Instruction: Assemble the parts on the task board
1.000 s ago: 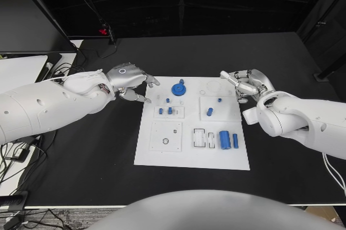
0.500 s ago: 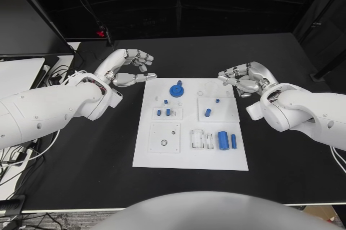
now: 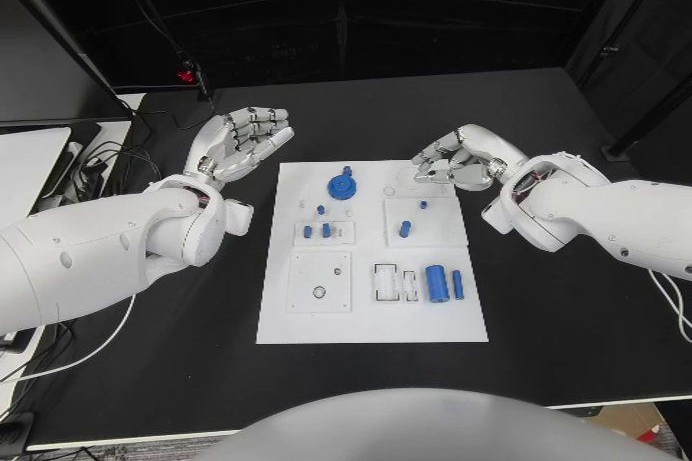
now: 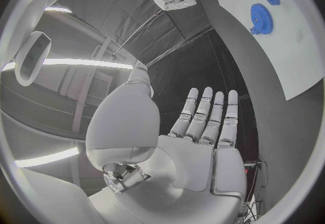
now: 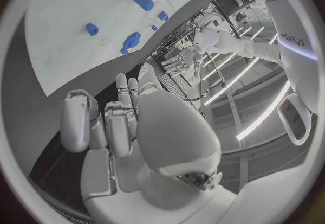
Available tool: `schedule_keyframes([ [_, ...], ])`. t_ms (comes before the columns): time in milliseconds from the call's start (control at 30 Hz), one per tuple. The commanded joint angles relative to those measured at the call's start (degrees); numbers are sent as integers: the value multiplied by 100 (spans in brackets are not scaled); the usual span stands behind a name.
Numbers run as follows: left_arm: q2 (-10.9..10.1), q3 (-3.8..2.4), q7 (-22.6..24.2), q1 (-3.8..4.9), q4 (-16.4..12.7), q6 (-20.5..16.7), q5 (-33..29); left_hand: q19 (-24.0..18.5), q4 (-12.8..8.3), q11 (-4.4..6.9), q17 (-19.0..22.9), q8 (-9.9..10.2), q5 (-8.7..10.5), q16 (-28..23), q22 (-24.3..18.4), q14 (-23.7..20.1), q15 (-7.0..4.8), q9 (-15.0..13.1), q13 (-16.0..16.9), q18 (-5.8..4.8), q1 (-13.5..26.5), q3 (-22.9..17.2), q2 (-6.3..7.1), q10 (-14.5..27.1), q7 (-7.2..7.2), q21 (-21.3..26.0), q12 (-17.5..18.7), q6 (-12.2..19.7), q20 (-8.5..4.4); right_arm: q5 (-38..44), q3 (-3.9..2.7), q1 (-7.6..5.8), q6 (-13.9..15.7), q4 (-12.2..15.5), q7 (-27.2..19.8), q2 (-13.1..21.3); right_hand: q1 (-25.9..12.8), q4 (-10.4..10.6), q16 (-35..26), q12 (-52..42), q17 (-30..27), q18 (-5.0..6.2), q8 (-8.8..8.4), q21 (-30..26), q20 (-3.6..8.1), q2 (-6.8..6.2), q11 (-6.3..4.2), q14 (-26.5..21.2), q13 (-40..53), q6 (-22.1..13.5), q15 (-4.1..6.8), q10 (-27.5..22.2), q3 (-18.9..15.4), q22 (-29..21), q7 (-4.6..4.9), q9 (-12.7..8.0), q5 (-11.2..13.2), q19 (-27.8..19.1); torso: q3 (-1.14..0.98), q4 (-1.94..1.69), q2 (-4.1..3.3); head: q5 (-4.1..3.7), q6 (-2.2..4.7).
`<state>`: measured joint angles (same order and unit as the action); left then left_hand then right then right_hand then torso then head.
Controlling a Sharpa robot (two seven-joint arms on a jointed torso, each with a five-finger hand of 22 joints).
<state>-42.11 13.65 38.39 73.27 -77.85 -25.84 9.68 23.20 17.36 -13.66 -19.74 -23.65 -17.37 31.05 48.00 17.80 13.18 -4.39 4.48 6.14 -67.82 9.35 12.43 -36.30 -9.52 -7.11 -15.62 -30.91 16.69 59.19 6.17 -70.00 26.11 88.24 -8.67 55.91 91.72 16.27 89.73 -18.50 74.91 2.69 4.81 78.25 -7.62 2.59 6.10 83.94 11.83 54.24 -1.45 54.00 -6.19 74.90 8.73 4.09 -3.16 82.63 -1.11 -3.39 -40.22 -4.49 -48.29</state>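
Surface: a black surface (image 3: 173, 361) carries everything, with the white task board (image 3: 372, 321) lying flat at its middle.
Task board parts: a blue gear (image 3: 342, 188) sits near the board's far edge. Small blue pegs (image 3: 325, 230) stand in a block on the board's left half, and a short blue pin (image 3: 405, 228) lies tilted in a block on its right half. Two blue cylinders (image 3: 437, 282) lie side by side near the board's right edge, closer to the near edge.
Left robot hand: the left robot hand (image 3: 242, 139) is raised over bare surface just beyond the board's far left corner. Its fingers are straight, close together and holding nothing, as the left wrist view (image 4: 203, 142) also shows.
Right robot hand: the right robot hand (image 3: 459, 158) hovers at the board's far right corner, fingers curled inward. Nothing shows in its hold in the right wrist view (image 5: 129, 126).
Around: cables (image 3: 87, 161) and a pale panel (image 3: 29, 156) lie at the surface's left edge, well apart from the board.
In the way: nothing lies between either robot hand and the board's parts.
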Motion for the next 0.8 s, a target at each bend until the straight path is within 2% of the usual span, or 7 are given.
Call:
schedule_keyframes([
  [33,13,-5,1073,-32,-78,199,-630,-104,-4,-14,31,-62,12,75,-193,-157,9,-13,17,-98,44,41,25,134,-653,95,-86,109,0,1442,-1,-10,-228,-35,279,-29,94,-8,27,81,1509,53,-32,-47,-47,-26,35,606,-104,19,-63,-48,43,963,-69,-3,39,12,-1,-1,6,-50,4],
  [367,3,-5,1144,-100,-195,252,-684,-99,-5,-41,74,-235,45,282,-432,-329,46,-39,67,-132,31,5,-16,340,-677,222,-331,282,-4,2503,1,22,-470,-93,674,-130,164,2,23,190,1502,51,-45,-52,-65,-94,54,605,-248,35,-84,-58,46,961,-107,-7,45,13,-5,11,8,-73,36],
  [600,-1,-5,1128,-113,-200,270,-688,-80,-6,-51,102,-314,72,373,-496,-393,66,-48,85,-132,24,-33,-62,429,-686,264,-443,356,-6,2825,1,37,-492,-111,878,-178,164,8,17,203,1488,52,-51,-57,-66,-104,53,602,-267,31,-83,-52,44,959,-113,-9,45,11,3,7,4,-90,49],
  [800,-4,-5,1118,-117,-200,283,-688,-65,-7,-59,133,-388,103,449,-551,-452,76,-56,99,-130,27,-75,-115,503,-692,294,-546,414,-5,2893,1,43,-531,-121,992,-196,153,20,8,220,1470,56,-59,-72,-67,-111,60,598,-292,23,-86,-44,43,952,-111,-12,46,4,1,7,2,-81,48],
])
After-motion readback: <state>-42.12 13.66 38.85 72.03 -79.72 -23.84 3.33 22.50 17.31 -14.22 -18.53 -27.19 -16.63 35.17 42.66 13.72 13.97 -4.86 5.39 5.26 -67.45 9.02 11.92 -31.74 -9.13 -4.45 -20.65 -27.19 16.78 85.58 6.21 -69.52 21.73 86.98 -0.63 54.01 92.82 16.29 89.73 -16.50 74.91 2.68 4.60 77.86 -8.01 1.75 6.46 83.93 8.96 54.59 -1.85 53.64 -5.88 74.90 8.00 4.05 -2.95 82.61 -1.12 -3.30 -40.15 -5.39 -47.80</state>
